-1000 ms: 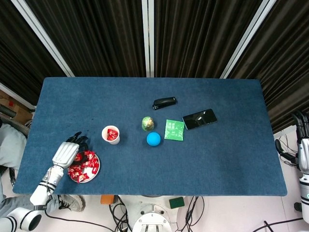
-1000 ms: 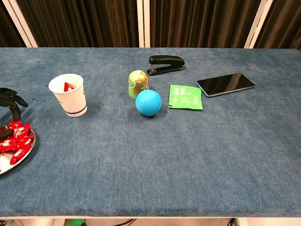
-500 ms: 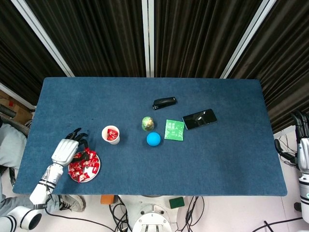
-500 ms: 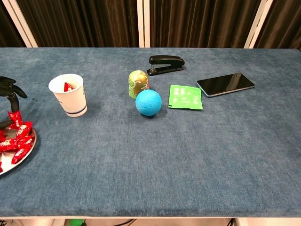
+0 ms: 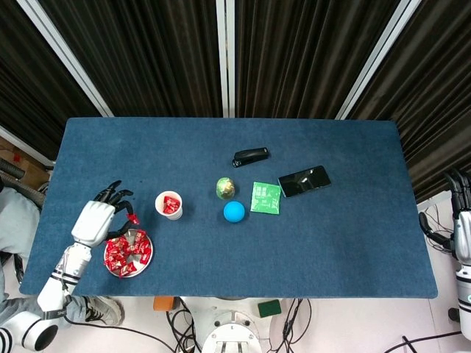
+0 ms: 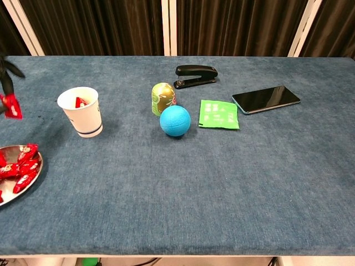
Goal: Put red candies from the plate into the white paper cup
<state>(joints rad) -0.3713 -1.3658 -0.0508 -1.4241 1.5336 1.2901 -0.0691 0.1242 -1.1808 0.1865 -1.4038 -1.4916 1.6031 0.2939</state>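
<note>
My left hand (image 5: pixel 96 218) hovers above the table just left of the white paper cup (image 5: pixel 168 204) and above the plate (image 5: pixel 145 261). It pinches one red candy (image 5: pixel 133 219) between thumb and a finger, the other fingers spread. In the chest view that candy (image 6: pixel 11 106) hangs at the far left edge with only the fingertips (image 6: pixel 6 71) showing. The cup (image 6: pixel 81 111) holds red candies (image 6: pixel 81 102). Several red candies (image 5: pixel 126 251) lie on the silver plate (image 6: pixel 12 195). My right hand (image 5: pixel 461 213) shows at the right edge, away from the table, its fingers apart.
A green-gold egg (image 5: pixel 225 187), blue ball (image 5: pixel 234 212), green packet (image 5: pixel 265 197), black phone (image 5: pixel 304 181) and black stapler (image 5: pixel 250 156) lie right of the cup in the table's middle. The table's front edge runs just below the plate.
My left hand has risen from the plate with one red candy pinched and moved up toward the cup. The right hand has not moved.
</note>
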